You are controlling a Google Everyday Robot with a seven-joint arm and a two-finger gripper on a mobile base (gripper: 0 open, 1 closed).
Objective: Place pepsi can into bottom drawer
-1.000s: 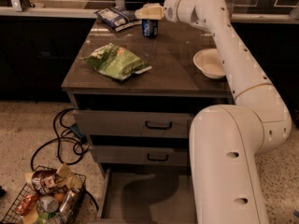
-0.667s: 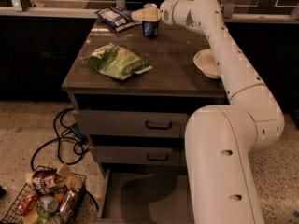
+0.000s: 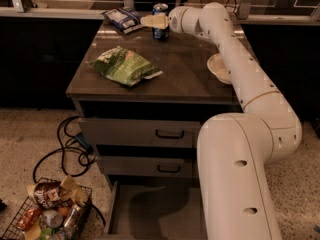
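The pepsi can (image 3: 160, 32), dark blue with a silver top, stands upright at the back of the dark cabinet top (image 3: 185, 79). My gripper (image 3: 150, 20) reaches in from the right at the can's upper half, and part of it crosses in front of the can. The can rests on the surface. The bottom drawer (image 3: 150, 211) is pulled open at the foot of the cabinet, showing a bare grey floor. My arm's large white lower link covers its right part.
A green chip bag (image 3: 125, 65) lies front left on the top. A blue-white snack bag (image 3: 121, 18) lies just left of the can. A white bowl (image 3: 218, 68) sits at the right edge. The two upper drawers (image 3: 145, 133) are shut. A wire basket (image 3: 47, 211) and cables (image 3: 70, 146) lie on the floor to the left.
My gripper has moved a little left and lower, from beside the can's top to across its upper half. The can has not moved.
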